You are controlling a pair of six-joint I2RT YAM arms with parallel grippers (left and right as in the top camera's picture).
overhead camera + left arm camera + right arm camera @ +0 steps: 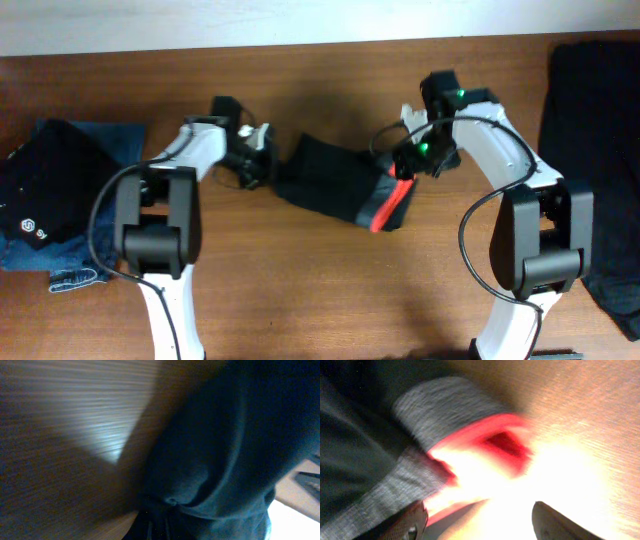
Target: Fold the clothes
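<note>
Your sock sits bunched mid-tabletop [320,300]. Looks like your right pincer [480,516] is spread wide at the red cuff [506,446]. The left pincer [262,158] is at the black edge, pinching it.

Matt black cloth sock [335,180], grained wood table [300,290]

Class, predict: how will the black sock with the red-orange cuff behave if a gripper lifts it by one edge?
Probably floppy: the black sock lies in soft folds, so a lifted edge would likely drape and unfold. Likely light, since the cloth looks thin. Pushed across the wooden table, it would probably bunch rather than slide.
</note>
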